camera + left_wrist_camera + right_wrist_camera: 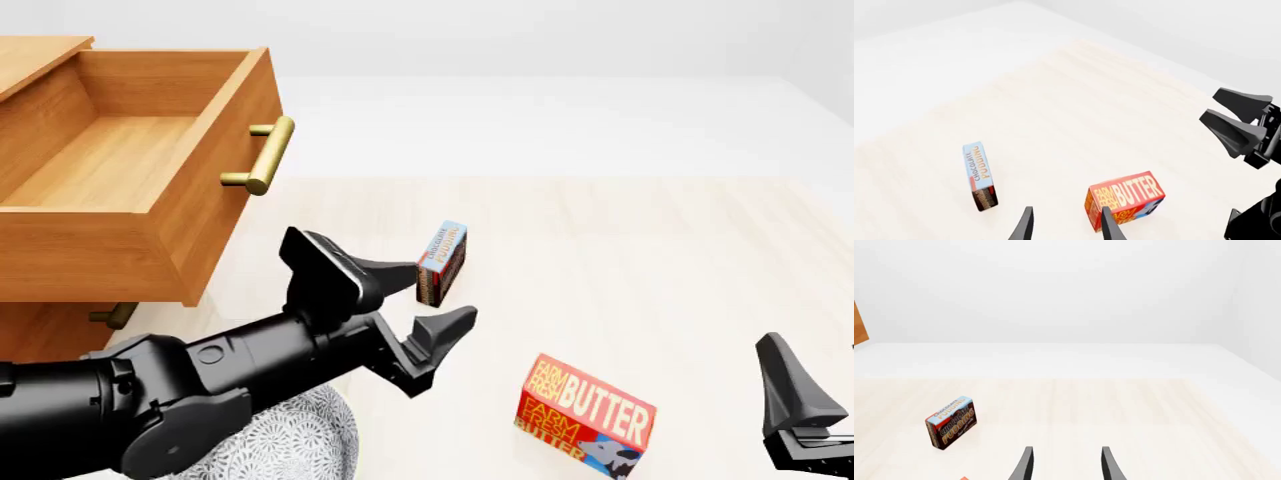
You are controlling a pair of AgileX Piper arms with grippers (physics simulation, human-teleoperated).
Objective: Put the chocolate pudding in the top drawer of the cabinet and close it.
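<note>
The chocolate pudding (443,262) stands on its edge on the light wood table, right of the cabinet (80,250). It also shows in the left wrist view (981,175) and the right wrist view (951,422). The top drawer (120,160) is pulled open and looks empty; its brass handle (260,155) faces the table. My left gripper (434,297) is open and empty, just near-left of the pudding and not around it; its fingers (1026,222) show in the left wrist view. My right gripper (1066,462) is open and empty at the near right (801,410).
A red butter box (587,415) lies near the front, between the grippers, and shows in the left wrist view (1124,197). A grey patterned round thing (300,440) sits under my left arm. The lower drawer's handle (114,315) shows under the open drawer.
</note>
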